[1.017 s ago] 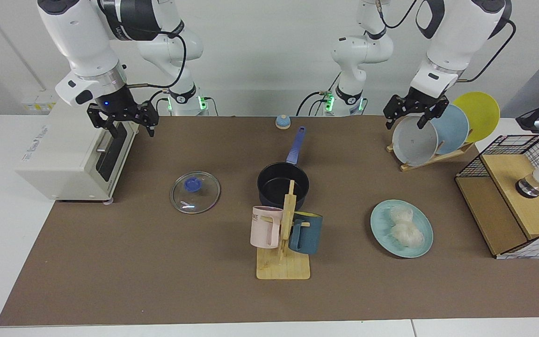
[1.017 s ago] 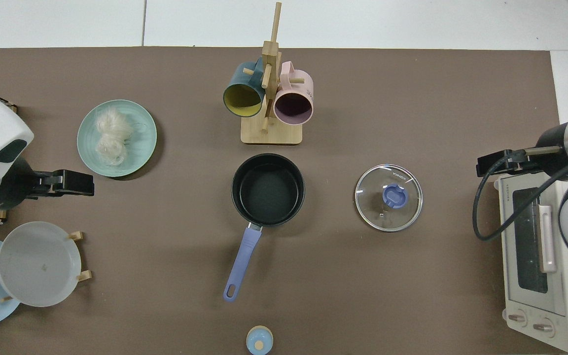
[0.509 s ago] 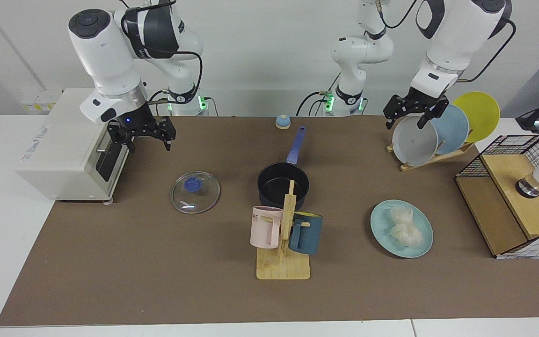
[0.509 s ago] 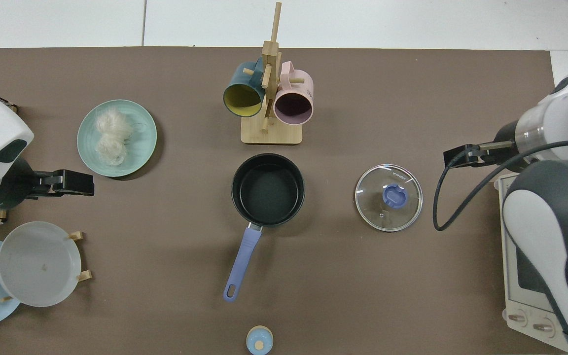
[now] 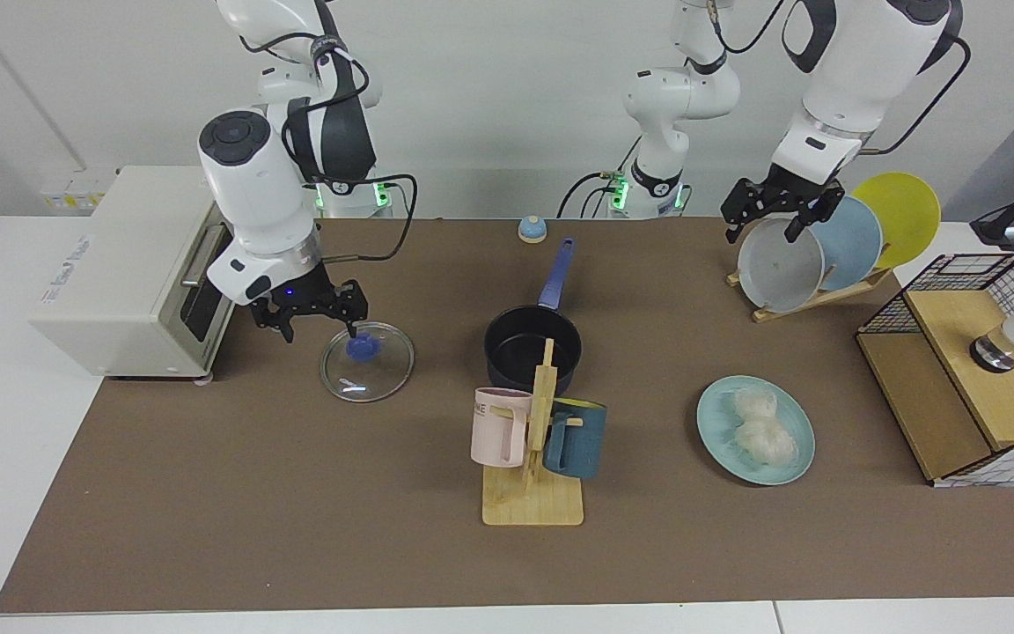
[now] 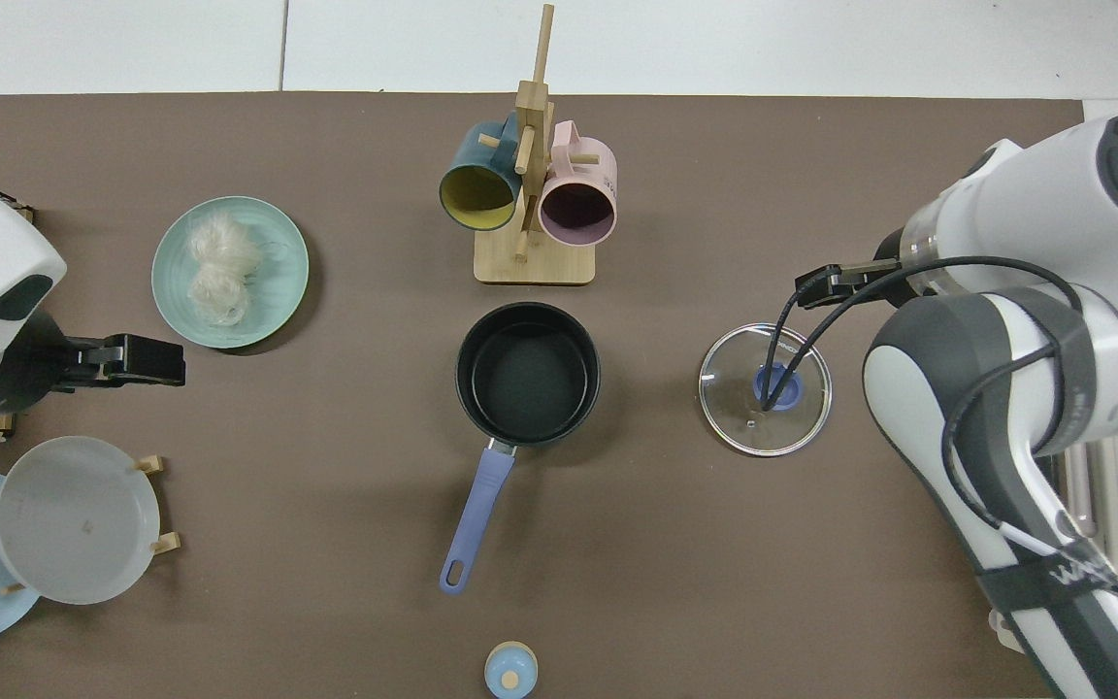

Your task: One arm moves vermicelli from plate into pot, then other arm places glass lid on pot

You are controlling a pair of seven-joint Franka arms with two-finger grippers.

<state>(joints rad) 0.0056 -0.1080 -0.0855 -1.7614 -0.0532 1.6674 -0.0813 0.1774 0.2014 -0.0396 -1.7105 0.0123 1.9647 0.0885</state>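
Observation:
Two whitish nests of vermicelli point(image 5: 758, 427) lie on the pale teal plate point(image 5: 716, 421), also seen in the top view as vermicelli point(image 6: 219, 267) on the plate point(image 6: 279, 282). The dark pot point(image 5: 532, 348) with its blue-purple handle point(image 5: 557, 273) stands empty mid-table. The glass lid point(image 5: 367, 365) with a blue knob lies flat beside it. My right gripper point(image 5: 318, 324) hangs open well above the table near the lid, on the toaster side. My left gripper point(image 5: 764, 231) waits open high up between the plate rack and the teal plate, holding nothing.
A white toaster oven point(image 5: 120, 273) sits beside the lid. A wooden mug rack point(image 5: 533, 440) with a pink and a teal mug stands in front of the pot point(image 6: 528, 374). Grey, blue and yellow plates lean in a rack point(image 5: 811, 255). A wire-and-wood box point(image 5: 965, 370) stands at the edge.
My right arm has swung away from the toaster oven and come down toward the glass lid, its gripper staying open. The left arm has not moved.

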